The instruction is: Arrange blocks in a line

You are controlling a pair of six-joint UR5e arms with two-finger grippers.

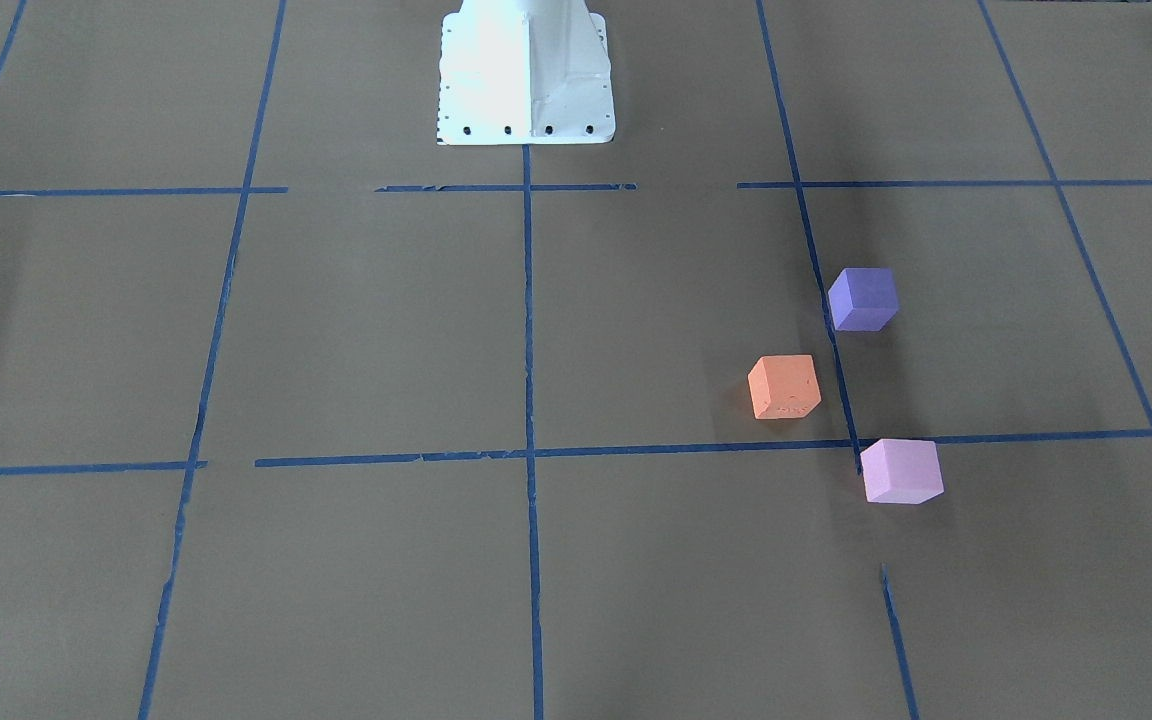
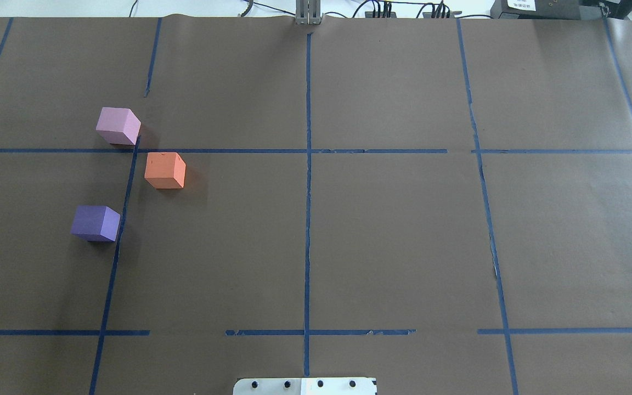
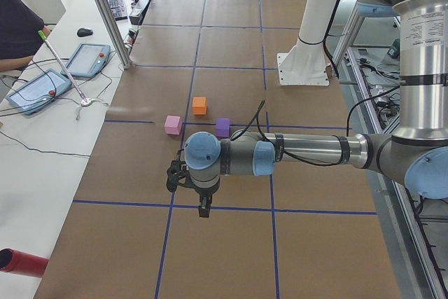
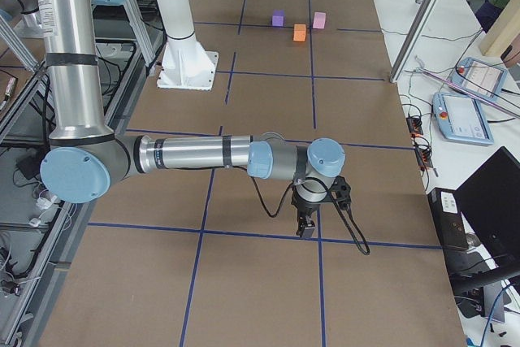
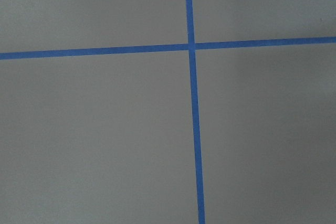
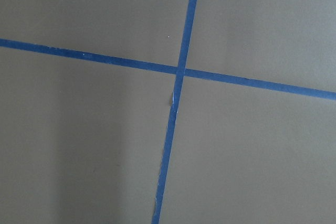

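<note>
While both arms reach out well above the brown worktop (image 2: 393,236), neither claw is near a block. The left claw (image 3: 203,208) points down over a cross of blue tape (image 2: 308,219). The right claw (image 4: 306,229) does the same at the other end of the worktop. Both claws hold nothing, but I only see them small and from the side, so I cannot tell if either claw is open or closed.

All three blocks sit on the robot's left side, and none of them touch. The pink block (image 2: 118,125) is the farthest from the robot, right by a spot where two tape lines cross. The orange block (image 2: 165,170) is just beside it, a bit closer to the robot and on the inner side of the tape line. The purple block (image 2: 95,223) is closer still to the robot, on the outer side of that same line. Together they make a bent shape, not a straight row.

The robot's white base (image 1: 526,80) stands at the middle of the worktop's edge, well apart from the blocks.
</note>
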